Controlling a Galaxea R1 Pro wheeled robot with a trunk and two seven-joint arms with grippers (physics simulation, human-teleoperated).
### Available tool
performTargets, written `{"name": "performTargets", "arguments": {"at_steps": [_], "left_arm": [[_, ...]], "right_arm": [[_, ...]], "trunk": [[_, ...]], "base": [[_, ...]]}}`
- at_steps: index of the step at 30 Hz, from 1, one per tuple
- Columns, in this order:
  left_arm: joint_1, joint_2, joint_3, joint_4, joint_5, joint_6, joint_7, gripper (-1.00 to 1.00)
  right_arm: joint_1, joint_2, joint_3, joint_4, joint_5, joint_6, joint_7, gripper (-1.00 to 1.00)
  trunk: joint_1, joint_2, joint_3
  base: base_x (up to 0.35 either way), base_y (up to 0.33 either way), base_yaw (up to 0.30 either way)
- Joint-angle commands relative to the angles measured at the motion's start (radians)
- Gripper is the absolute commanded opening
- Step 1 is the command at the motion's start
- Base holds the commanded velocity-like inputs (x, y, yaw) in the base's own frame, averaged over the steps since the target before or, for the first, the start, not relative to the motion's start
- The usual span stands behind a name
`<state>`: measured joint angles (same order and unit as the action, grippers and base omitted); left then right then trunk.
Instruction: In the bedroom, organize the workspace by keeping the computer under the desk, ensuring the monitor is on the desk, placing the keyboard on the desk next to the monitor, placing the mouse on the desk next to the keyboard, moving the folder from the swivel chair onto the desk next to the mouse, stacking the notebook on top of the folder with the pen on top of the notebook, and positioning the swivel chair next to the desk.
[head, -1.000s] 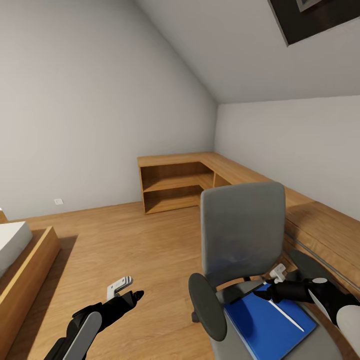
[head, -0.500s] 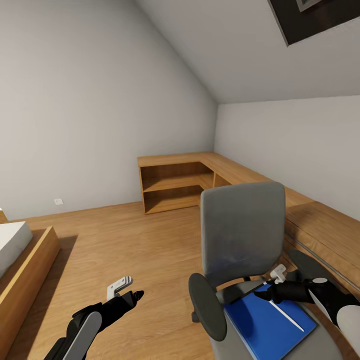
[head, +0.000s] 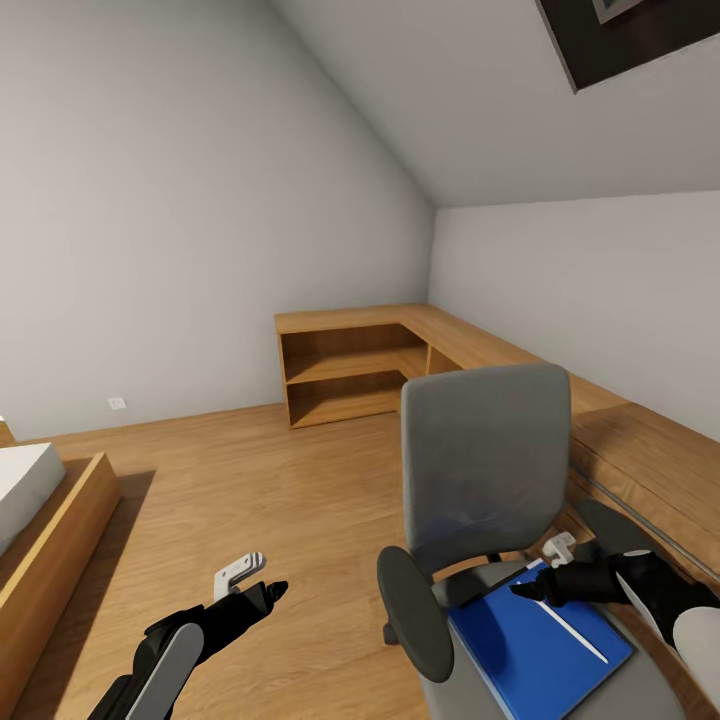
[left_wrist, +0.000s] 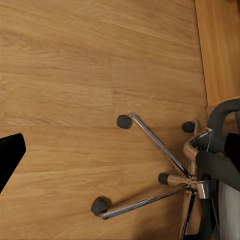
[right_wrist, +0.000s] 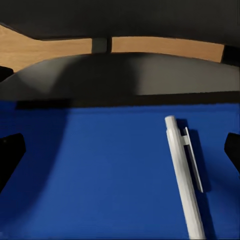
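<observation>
Right end effector (head: 528, 588) hangs low over the blue folder (head: 540, 640), its fingers spread apart with nothing between them; in the right wrist view one dark fingertip (right_wrist: 10, 155) sits at each side edge of the picture, and the folder (right_wrist: 100, 175) spreads wide beneath them. One folder lies flat on the seat of the swivel chair (head: 485, 470). One white pen (head: 572, 628) lies on top of it, just beyond and below the right end effector's tips; in the right wrist view the pen (right_wrist: 184, 175) lies between the two fingertips, nearer one side, not touched by either. The right arm reaches in from the lower right corner of the head view, forearm roughly level, wrist pointing across the seat toward the left.

One swivel chair is in view: grey tall back standing behind the right end effector, two black armrests, one on either side of the seat. The left wrist view looks down on its chrome star base (left_wrist: 165, 175), with four black castors showing on the wood floor (left_wrist: 75, 75).

Left end effector (head: 265, 590) is held out over bare floor (head: 250, 480), well apart from the chair and to its left; the forearm rises from the lower left, pointing forward and right. Whether its fingers are apart or together I cannot tell.

Beyond the chair, one low light-wood cabinet (head: 350, 365) runs along the walls in an L. One bed corner (head: 40, 510) lies far left of the left end effector. One dark skylight (head: 640, 35) is set in the sloped ceiling.
</observation>
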<state>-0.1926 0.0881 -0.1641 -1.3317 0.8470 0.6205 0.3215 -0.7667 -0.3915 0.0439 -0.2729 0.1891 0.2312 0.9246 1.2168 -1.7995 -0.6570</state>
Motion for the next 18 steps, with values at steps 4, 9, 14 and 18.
{"name": "performTargets", "arguments": {"at_steps": [4, 9, 14, 18], "left_arm": [[-0.001, 0.001, -0.002, -0.001, 0.01, 0.001, 0.01, 1.0], [-0.001, 0.001, -0.003, -0.001, 0.01, 0.001, 0.01, 1.0], [-0.001, 0.001, -0.002, -0.001, 0.01, 0.001, 0.01, 1.0], [-0.001, 0.001, -0.003, -0.001, 0.01, 0.001, 0.011, 1.0]], "right_arm": [[0.0, -0.003, 0.003, -0.008, -0.004, 0.06, 0.002, 1.0], [0.0, -0.008, 0.002, -0.012, -0.003, 0.106, 0.002, 1.0], [0.0, -0.01, 0.002, -0.017, -0.003, 0.126, 0.002, 1.0], [0.0, -0.014, 0.002, -0.019, -0.003, 0.133, 0.002, 1.0]], "trunk": [[0.0, -0.001, -0.001], [0.0, -0.001, -0.001], [0.0, -0.001, -0.001], [0.0, -0.001, -0.001]], "base": [[0.0, 0.0, 0.0], [0.0, 0.0, 0.0], [0.0, 0.0, 0.0], [0.0, 0.0, 0.0]]}}
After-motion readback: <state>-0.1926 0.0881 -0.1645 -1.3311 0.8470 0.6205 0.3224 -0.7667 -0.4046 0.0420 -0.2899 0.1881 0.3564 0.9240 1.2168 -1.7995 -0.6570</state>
